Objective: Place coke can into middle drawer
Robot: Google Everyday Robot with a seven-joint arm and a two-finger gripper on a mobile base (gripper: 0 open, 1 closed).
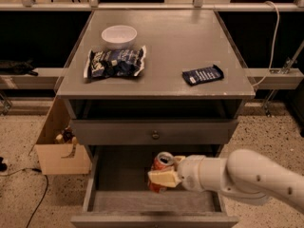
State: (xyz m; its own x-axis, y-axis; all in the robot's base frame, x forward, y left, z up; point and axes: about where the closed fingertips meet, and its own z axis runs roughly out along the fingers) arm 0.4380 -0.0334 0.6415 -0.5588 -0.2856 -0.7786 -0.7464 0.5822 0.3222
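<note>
On my far left a cardboard box (61, 152) sits on the speckled floor (21, 141), just beside the grey cabinet (171, 30), with a dark cable (39, 194) trailing in front of it. On the cabinet top, a white bowl (118, 35) stands at the back left, and a blue-and-white snack bag (115, 62) lies just in front of it. I can't read its print. Further right lies a flat dark blue packet (203, 74) with pale lettering that is too small for me to read. A pale rail and dark space run behind the cabinet.

Below the top, a closed drawer front (114, 133) carries a small round knob (155, 135). Under it the middle drawer (118, 177) is pulled out, showing its grey floor.

The coke can (160, 166) is inside that drawer's opening, right of centre. It stands roughly upright with its long axis near vertical, and its silver top faces up and a little towards me. Its lettering is hidden from me. I can't tell whether it touches the drawer floor. The gripper (164, 178) reaches in from the right on a white arm (237, 175), its cream fingers (161, 179) clamped round the can's lower half.
</note>
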